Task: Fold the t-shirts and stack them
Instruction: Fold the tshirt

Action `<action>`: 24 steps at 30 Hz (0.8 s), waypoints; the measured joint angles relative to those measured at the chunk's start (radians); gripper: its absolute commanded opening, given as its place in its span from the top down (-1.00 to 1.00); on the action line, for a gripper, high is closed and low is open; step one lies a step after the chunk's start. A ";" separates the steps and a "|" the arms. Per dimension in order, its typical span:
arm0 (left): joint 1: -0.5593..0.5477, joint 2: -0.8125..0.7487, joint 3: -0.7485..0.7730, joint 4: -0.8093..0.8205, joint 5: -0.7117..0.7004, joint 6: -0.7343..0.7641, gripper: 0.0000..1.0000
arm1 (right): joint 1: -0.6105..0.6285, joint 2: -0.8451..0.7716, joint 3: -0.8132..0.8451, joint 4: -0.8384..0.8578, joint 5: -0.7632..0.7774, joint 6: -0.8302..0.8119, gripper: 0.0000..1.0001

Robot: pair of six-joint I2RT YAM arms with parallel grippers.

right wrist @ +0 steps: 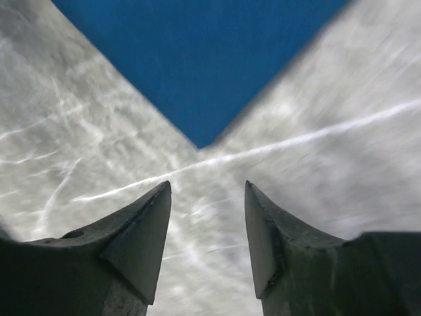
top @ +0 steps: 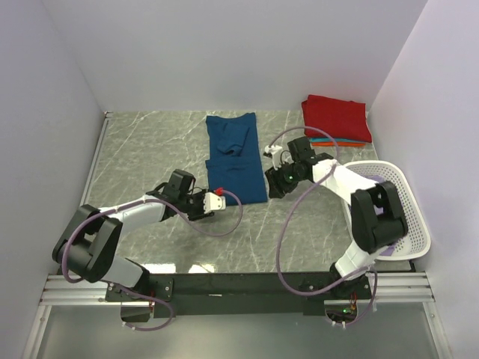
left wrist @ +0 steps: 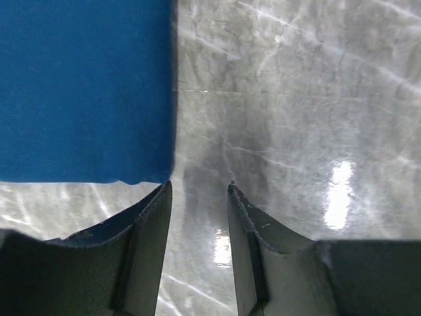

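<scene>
A blue t-shirt (top: 236,157) lies flat in the middle of the table, its upper part rumpled. A folded red t-shirt (top: 337,118) rests at the back right. My left gripper (top: 218,200) hovers low at the blue shirt's near left corner. In the left wrist view the blue cloth (left wrist: 85,85) fills the upper left and the left gripper (left wrist: 197,187) is open over bare table just beside its edge. My right gripper (top: 271,182) sits by the near right corner. There the right gripper (right wrist: 207,187) is open, with the blue corner (right wrist: 204,66) just ahead of the fingertips.
A white mesh basket (top: 408,217) stands at the right edge beside the right arm. Thin orange and teal strips (top: 329,140) stick out under the red shirt. Grey walls close the marble table (top: 150,149) on three sides.
</scene>
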 measured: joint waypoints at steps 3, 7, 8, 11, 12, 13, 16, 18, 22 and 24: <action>-0.001 0.001 0.000 0.011 -0.008 0.054 0.10 | 0.019 -0.062 -0.009 0.073 0.019 -0.118 -0.13; -0.001 0.004 0.000 0.026 -0.013 0.132 0.10 | 0.081 -0.109 -0.083 0.195 0.058 -0.301 -0.15; -0.001 0.007 0.000 0.029 -0.014 0.151 0.10 | 0.100 -0.122 -0.118 0.222 0.066 -0.355 -0.15; -0.001 0.031 0.002 0.035 -0.019 0.187 0.12 | 0.148 -0.134 -0.206 0.266 0.087 -0.494 -0.13; -0.001 0.042 0.003 0.037 -0.020 0.199 0.12 | 0.158 -0.134 -0.224 0.274 0.091 -0.525 -0.12; -0.001 0.055 0.005 0.039 -0.022 0.208 0.12 | 0.167 -0.134 -0.243 0.282 0.096 -0.560 -0.12; -0.001 0.075 0.014 0.054 -0.027 0.229 0.15 | 0.183 -0.134 -0.270 0.308 0.108 -0.641 -0.11; -0.001 0.088 0.023 0.062 -0.028 0.236 0.16 | 0.192 -0.134 -0.272 0.326 0.115 -0.678 -0.11; -0.001 0.112 0.039 0.080 -0.029 0.246 0.18 | 0.198 -0.130 -0.272 0.371 0.132 -0.721 -0.11; -0.001 0.117 0.040 0.087 -0.029 0.253 0.19 | 0.198 -0.122 -0.272 0.388 0.140 -0.739 -0.11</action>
